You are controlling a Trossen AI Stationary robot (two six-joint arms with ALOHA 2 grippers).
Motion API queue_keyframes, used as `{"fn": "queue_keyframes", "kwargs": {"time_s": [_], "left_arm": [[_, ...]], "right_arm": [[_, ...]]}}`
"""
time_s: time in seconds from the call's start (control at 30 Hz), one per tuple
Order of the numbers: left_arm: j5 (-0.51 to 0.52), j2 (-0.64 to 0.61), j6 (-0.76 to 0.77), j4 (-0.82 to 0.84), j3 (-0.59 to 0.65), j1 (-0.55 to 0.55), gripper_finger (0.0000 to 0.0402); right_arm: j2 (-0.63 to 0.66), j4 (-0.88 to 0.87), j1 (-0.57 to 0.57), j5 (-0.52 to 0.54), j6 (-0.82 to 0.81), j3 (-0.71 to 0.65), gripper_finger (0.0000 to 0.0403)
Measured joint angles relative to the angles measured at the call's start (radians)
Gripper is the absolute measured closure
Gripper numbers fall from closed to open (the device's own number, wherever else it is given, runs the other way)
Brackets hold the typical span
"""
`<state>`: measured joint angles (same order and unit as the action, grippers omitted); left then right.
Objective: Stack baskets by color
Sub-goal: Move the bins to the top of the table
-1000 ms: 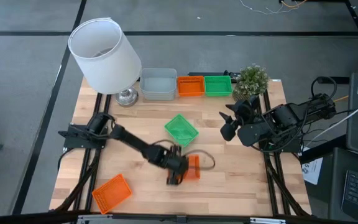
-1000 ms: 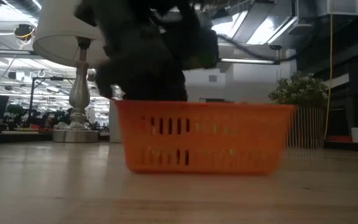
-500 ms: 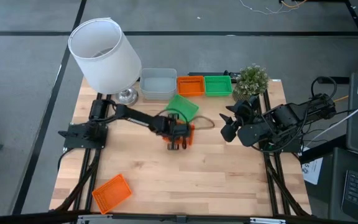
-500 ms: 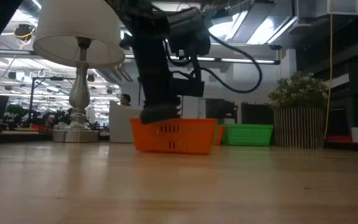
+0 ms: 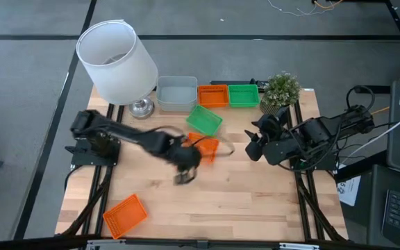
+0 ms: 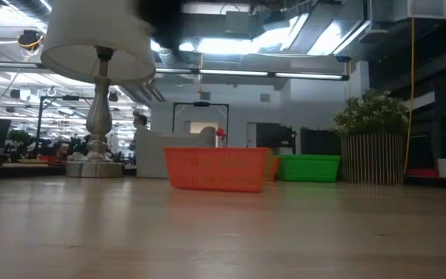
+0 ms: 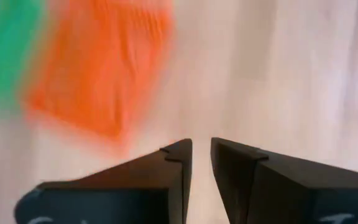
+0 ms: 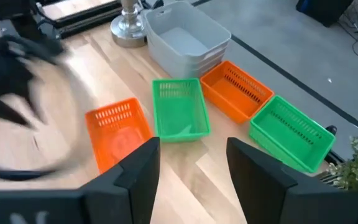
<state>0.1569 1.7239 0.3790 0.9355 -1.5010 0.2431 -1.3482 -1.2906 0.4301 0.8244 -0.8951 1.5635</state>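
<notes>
- The left gripper [image 5: 184, 175] has let go of the orange basket [image 5: 206, 148] and drawn back toward the frame's lower centre.
- That basket now sits mid-desk beside the loose green basket [image 5: 204, 120].

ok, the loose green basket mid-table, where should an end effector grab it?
Probably a rim wall of the loose green basket, pinched from above. It sits upright and open-topped, its thin rim exposed. The long wall facing the plant looks clearest; the opposite side is crowded by the orange basket. The right end effector, open, already faces it.

Orange baskets [image 5: 206, 148], green baskets [image 5: 204, 121], grey baskets [image 5: 176, 93], white lampshade [image 5: 117, 62].
</notes>
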Motion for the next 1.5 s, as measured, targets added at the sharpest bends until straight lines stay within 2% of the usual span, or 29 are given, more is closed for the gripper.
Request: {"fn": "queue_keyframes", "kwargs": {"time_s": [0.07,0.23,0.43,0.5,0.63,0.8,0.9,1.0,1.2,1.3,1.4,1.5], "left_arm": [[-0.024,-0.039,0.124,0.118,0.007,0.075,0.0349],[-0.009,-0.074,0.496,0.274,0.009,0.308,0.0349],[-0.099,-0.060,0.820,0.288,0.009,0.574,0.0349],[-0.138,-0.046,0.912,0.292,0.009,0.634,0.0349],[-0.144,-0.026,1.088,0.299,0.010,0.753,0.0349],[-0.189,0.061,1.238,0.297,0.010,0.816,0.0349],[-0.226,0.136,1.236,0.293,0.010,0.824,0.0349],[-0.197,0.205,1.203,0.313,0.010,0.814,0.0349],[-0.147,0.312,1.087,0.469,0.015,0.708,0.0349],[-0.092,0.319,0.956,0.401,0.069,0.623,0.0349],[0.010,0.318,0.725,0.267,0.124,0.496,0.0349],[0.136,0.316,0.468,0.145,0.128,0.341,0.0349]], "right_arm": [[-0.006,-0.017,0.003,-0.007,-0.011,0.000,0.0218],[-0.013,-0.084,0.005,-0.010,-0.063,0.000,0.0218],[-0.013,-0.143,0.005,-0.008,-0.107,0.000,0.0218],[-0.013,-0.143,0.005,-0.009,-0.121,0.000,0.0218],[-0.013,-0.138,0.005,-0.008,-0.122,0.000,0.0218],[-0.013,-0.121,0.005,-0.006,-0.121,0.000,0.0218],[-0.013,-0.120,0.005,0.003,-0.120,0.000,0.0218],[-0.013,-0.120,0.005,0.017,-0.118,0.000,0.0218],[-0.013,-0.119,0.005,0.021,-0.100,0.000,0.0218],[-0.013,-0.118,0.005,0.020,-0.096,0.000,0.0218],[-0.013,-0.118,0.005,0.017,-0.095,0.000,0.0218],[-0.013,-0.118,0.005,0.016,-0.095,0.000,0.0218]]}}
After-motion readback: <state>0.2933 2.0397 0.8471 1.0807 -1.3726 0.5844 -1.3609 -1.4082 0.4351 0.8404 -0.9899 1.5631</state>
